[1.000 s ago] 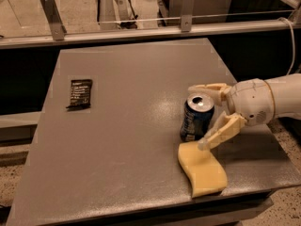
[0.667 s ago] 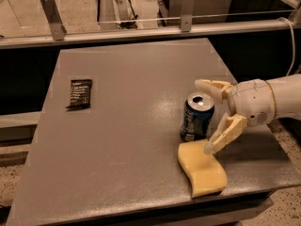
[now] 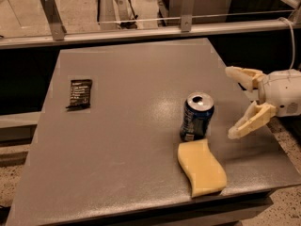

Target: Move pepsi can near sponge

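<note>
pepsi can (image 3: 196, 117) standing up next to the sponge (image 3: 201, 167) on the grey table (image 3: 127, 173)

the can is dark blue with a silver top and white marks, and its long way goes straight up. the pale yellow sponge is a thick wavy slab lying flat. its long way runs from the can toward the table's front edge, and its far end is right by the can's bottom. the gripper (image 3: 230, 103) is just right of the can, not touching it, with fingers spread wide and holding nothing. a black snack packet (image 3: 80, 93) lies far to the left.
</note>
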### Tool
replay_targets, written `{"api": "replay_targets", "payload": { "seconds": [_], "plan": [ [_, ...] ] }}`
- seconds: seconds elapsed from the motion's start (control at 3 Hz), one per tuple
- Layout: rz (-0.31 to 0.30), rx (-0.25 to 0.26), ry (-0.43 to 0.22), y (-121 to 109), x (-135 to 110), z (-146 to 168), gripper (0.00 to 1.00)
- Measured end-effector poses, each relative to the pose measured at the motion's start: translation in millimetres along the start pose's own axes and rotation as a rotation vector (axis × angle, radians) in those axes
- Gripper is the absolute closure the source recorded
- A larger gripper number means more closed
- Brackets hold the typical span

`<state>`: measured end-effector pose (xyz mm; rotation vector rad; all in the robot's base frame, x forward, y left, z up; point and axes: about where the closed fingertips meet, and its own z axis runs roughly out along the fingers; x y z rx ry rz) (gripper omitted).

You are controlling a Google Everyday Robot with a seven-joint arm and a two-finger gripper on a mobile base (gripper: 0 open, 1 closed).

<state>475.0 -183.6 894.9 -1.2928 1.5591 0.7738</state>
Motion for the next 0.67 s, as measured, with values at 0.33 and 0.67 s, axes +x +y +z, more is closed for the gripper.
{"api": "replay_targets", "payload": {
  "seconds": [0.33,0.67],
  "plan": [
    [-0.009,0.11,0.014,-33.0,0.2,-34.2,0.0],
    [-0.009,0.11,0.014,-33.0,0.2,-34.2,0.0]
  ]
}}
